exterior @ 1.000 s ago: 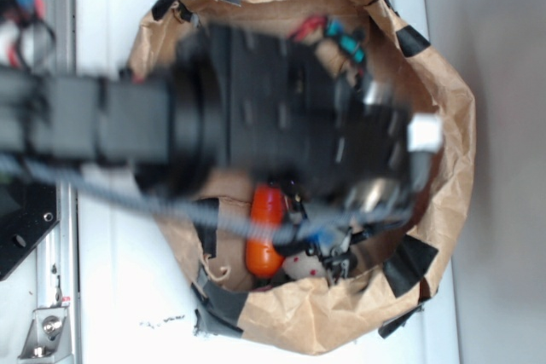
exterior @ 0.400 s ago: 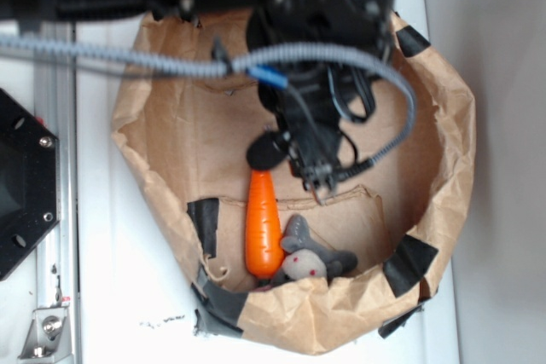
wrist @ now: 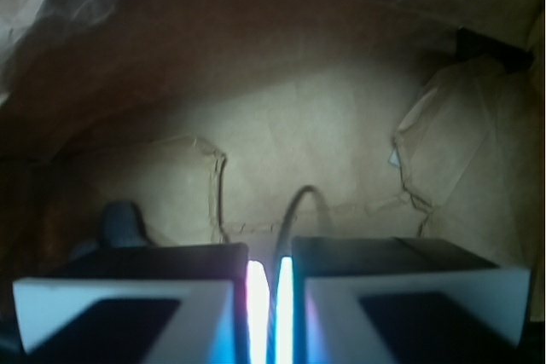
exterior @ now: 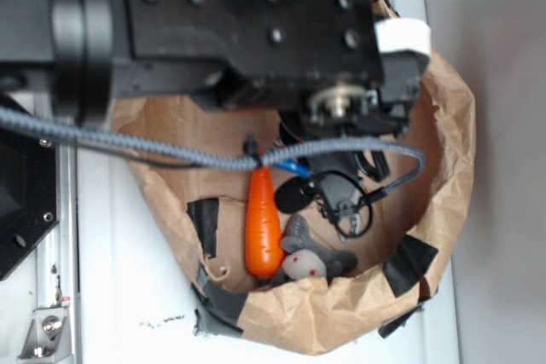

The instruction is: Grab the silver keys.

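Observation:
In the wrist view my gripper [wrist: 270,283] has its jaws almost together, and a thin metal loop [wrist: 293,210] of the silver keys rises from the narrow gap between them. In the exterior view the gripper [exterior: 322,183] reaches down into the brown paper bag [exterior: 444,151]. A small dark bunch with a wire ring, the silver keys [exterior: 348,210], hangs at its tip, just right of the carrot's top and above the mouse. The arm's body hides the upper half of the bag.
An orange carrot toy [exterior: 263,228] lies on the bag floor, with a grey plush mouse [exterior: 304,260] against its lower end. A grey shape [wrist: 124,223] shows left of the jaws. Black tape patches [exterior: 412,263] hold the bag's crumpled rim.
The arm has swung across the bag, and since the last frame the gripper tip with the hanging bunch has shifted down and right, nearer the mouse. Carrot and mouse have not moved.

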{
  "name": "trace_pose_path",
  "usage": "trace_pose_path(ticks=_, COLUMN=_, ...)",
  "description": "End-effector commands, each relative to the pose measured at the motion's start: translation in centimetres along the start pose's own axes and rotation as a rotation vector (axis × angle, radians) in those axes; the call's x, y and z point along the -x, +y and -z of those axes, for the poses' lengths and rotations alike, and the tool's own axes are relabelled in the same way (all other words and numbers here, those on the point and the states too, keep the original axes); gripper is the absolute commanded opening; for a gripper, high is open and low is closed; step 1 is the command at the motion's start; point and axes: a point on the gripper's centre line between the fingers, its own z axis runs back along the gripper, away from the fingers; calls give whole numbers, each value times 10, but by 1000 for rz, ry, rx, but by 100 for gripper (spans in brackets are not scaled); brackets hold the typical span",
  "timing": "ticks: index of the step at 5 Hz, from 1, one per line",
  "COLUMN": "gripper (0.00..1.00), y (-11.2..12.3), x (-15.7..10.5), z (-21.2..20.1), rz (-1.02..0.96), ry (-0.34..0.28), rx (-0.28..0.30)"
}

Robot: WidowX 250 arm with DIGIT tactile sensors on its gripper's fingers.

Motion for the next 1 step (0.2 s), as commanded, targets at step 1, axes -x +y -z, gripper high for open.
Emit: trace_pose_path(ticks=1, gripper=0, y=-13, x=-14, z=1, rz=-5, ry=-103, rx=-23)
